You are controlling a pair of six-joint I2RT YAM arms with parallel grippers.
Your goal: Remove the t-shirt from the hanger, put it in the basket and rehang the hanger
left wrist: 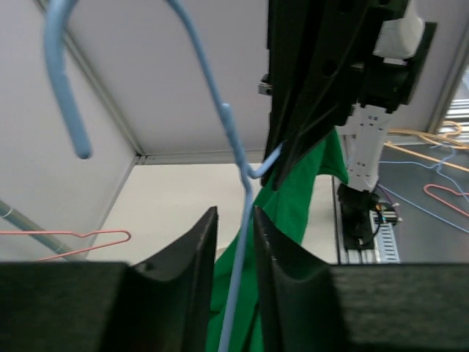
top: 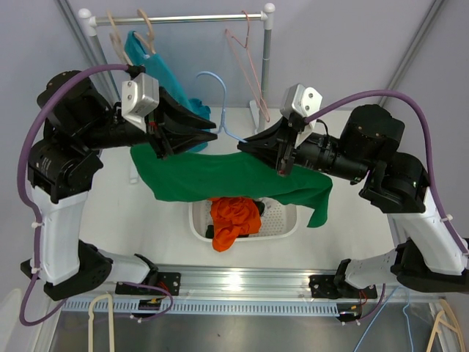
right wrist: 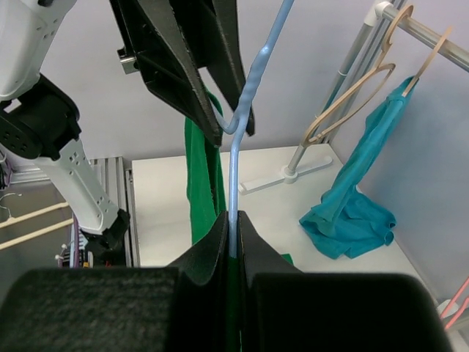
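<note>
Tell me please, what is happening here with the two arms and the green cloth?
The right gripper is shut on the wire of a light blue wire hanger and holds it up above a white plastic basket. A green t-shirt is draped on this hanger. The left gripper has its jaws on either side of the same wire, with a narrow gap showing, so it does not grip it yet. The t-shirt seems not yet off the hanger.
</note>
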